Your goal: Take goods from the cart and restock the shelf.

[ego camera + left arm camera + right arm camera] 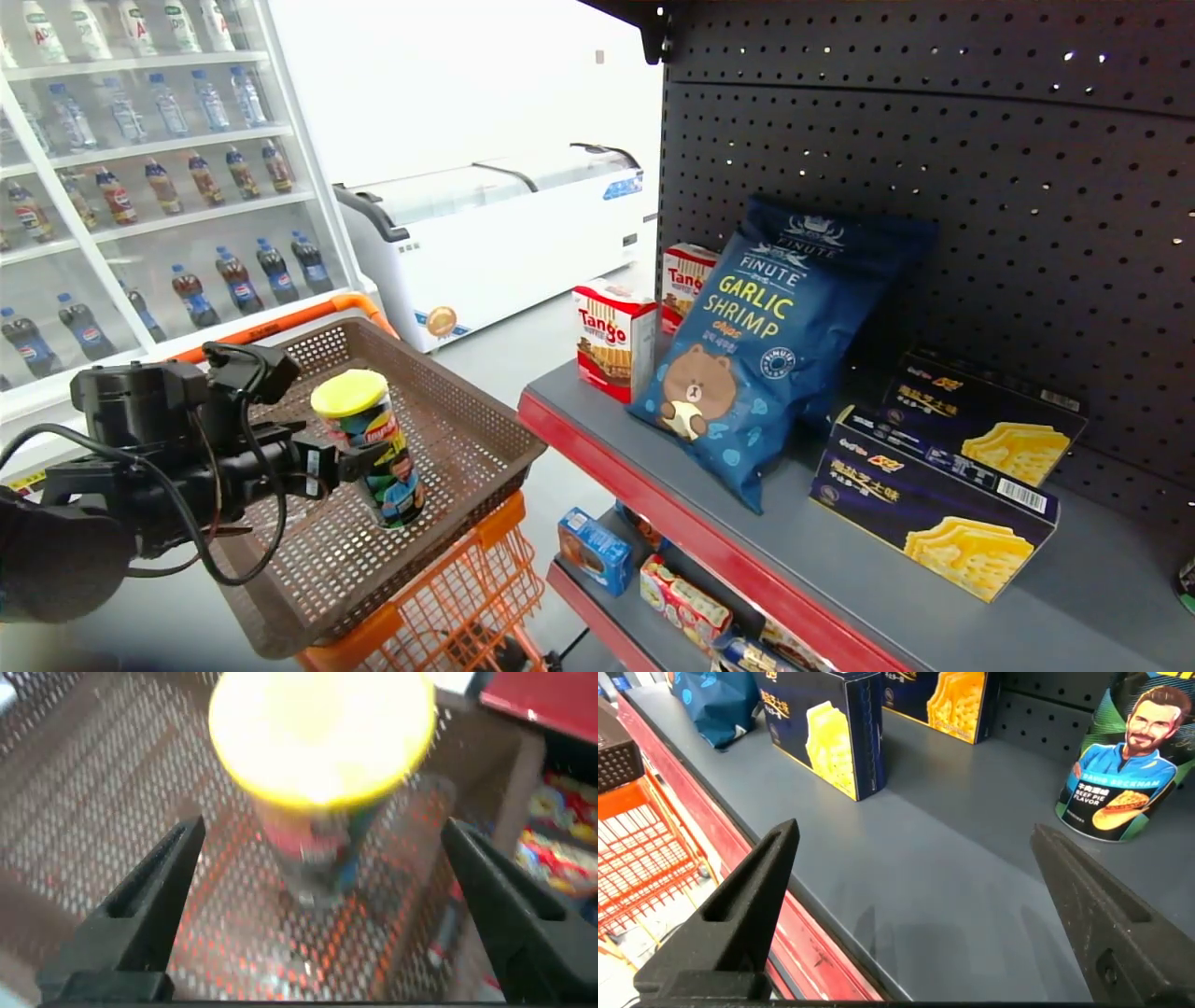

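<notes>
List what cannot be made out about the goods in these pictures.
- Left wrist view: the yellow-lidded can is blurred, so its label is unreadable.
- Right wrist view: the can on the shelf is cut off by the picture's edge.
- Head view: the rear wafer box is partly hidden by the chip bag.
- Head view: the goods on the lower shelf are partly covered by the upper shelf.

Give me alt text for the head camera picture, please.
The open left gripper sits at a yellow-lidded can standing in the brown cart basket. Beside it, a grey shelf holds wafer boxes, a blue chips bag and dark boxes.
</notes>
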